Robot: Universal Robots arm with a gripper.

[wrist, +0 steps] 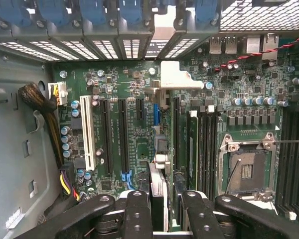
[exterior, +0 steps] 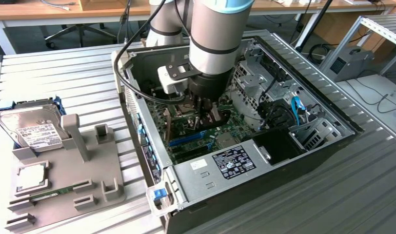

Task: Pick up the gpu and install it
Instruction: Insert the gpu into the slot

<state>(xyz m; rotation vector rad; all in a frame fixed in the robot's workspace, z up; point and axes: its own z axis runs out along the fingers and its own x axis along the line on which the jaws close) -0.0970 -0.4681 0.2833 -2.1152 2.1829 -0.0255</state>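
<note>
The gpu [wrist: 159,185] hangs edge-on between my fingers [wrist: 137,214], with its silver end bracket [wrist: 175,80] reaching toward the case's rear slot openings. My gripper [wrist: 167,201] is shut on it just above the motherboard's expansion slots [wrist: 123,142]. In the exterior view my gripper [exterior: 206,116] is down inside the open computer case [exterior: 328,122], and the gpu [exterior: 217,121] shows as a dark block under it, close over the green board. I cannot tell whether the card touches a slot.
A grey fixture [exterior: 87,195] on the exterior view's left carries a silver hard drive [exterior: 30,131], a processor chip [exterior: 30,178] and a memory stick [exterior: 52,194]. Inside the case are the power supply [exterior: 232,163], blue cables [exterior: 298,108], a cable bundle [wrist: 42,102] and the processor socket [wrist: 246,172].
</note>
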